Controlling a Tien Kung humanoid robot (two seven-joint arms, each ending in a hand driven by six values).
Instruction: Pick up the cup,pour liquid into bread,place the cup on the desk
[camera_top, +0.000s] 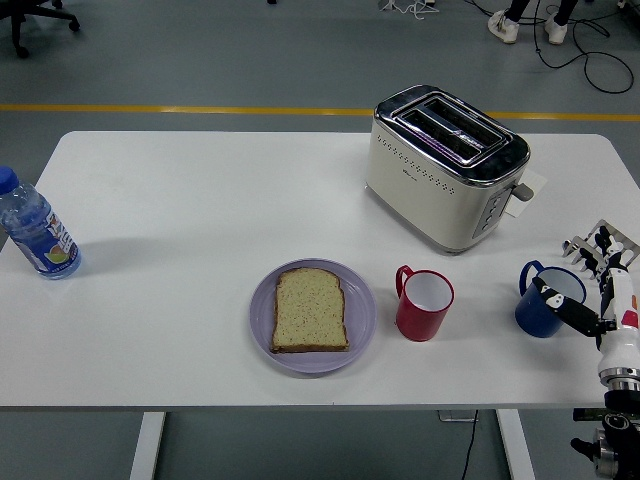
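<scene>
A blue cup stands near the table's right edge, its handle toward the toaster. My right hand is at the cup's right side. The thumb lies against the cup's near-right wall and the black fingers are spread behind it, not closed round it. A red cup with a white inside stands upright left of the blue one. A slice of bread lies flat on a lilac plate left of the red cup. My left arm is out of view.
A cream and chrome toaster stands behind the cups. A water bottle with a blue cap stands at the table's far left edge. The white table is bare between the bottle and the plate.
</scene>
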